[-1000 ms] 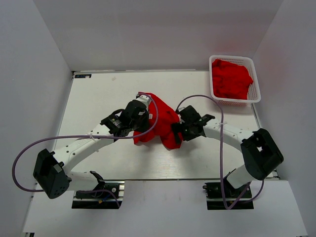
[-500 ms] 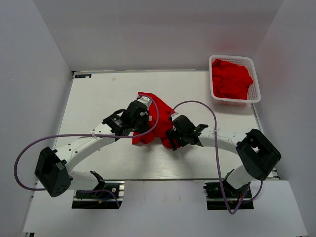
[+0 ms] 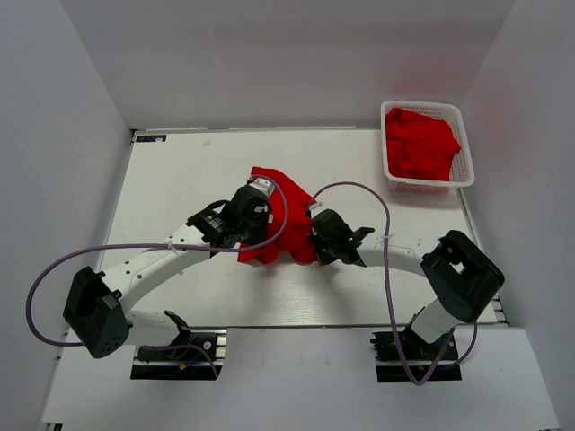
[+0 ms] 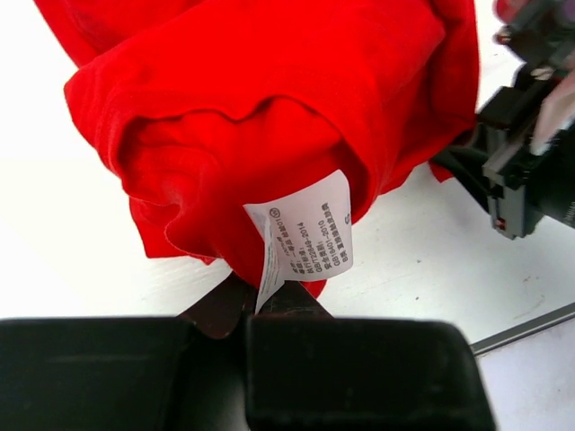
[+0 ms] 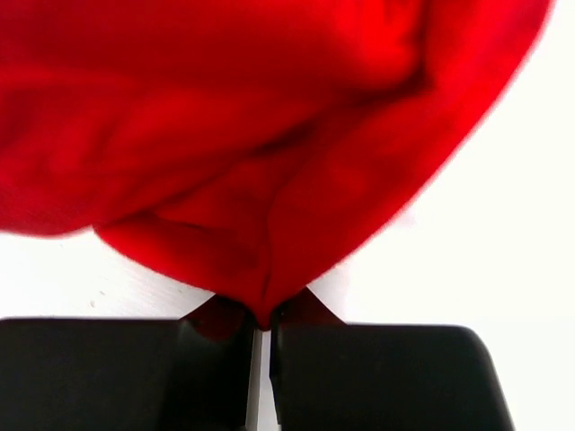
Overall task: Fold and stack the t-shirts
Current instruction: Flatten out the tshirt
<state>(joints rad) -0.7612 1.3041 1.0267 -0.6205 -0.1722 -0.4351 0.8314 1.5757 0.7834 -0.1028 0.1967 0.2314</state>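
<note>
1. The left gripper (image 4: 260,301) has its fingers pressed together on a bunched edge of the red t-shirt (image 4: 269,117). A white care label (image 4: 305,235) hangs from the cloth right at the pinch.
2. The right gripper (image 5: 261,321) has its fingers almost touching, with only a thin fold of the same shirt nipped between the tips. The cloth spreads up and away from that point.
3. From above, the t-shirt (image 3: 280,205) lies crumpled near the middle of the white table (image 3: 180,171), between the two arms.
4. The left gripper (image 3: 251,241) holds the shirt's near left edge and the right gripper (image 3: 312,242) holds its near right edge. The two grips are close together.
5. The right gripper's black body also shows at the right side of the left wrist view, just beside the hanging cloth.
6. A white basket (image 3: 428,186) sits at the table's far right corner with other t-shirts (image 3: 419,144) heaped inside, well apart from both grippers.
</note>
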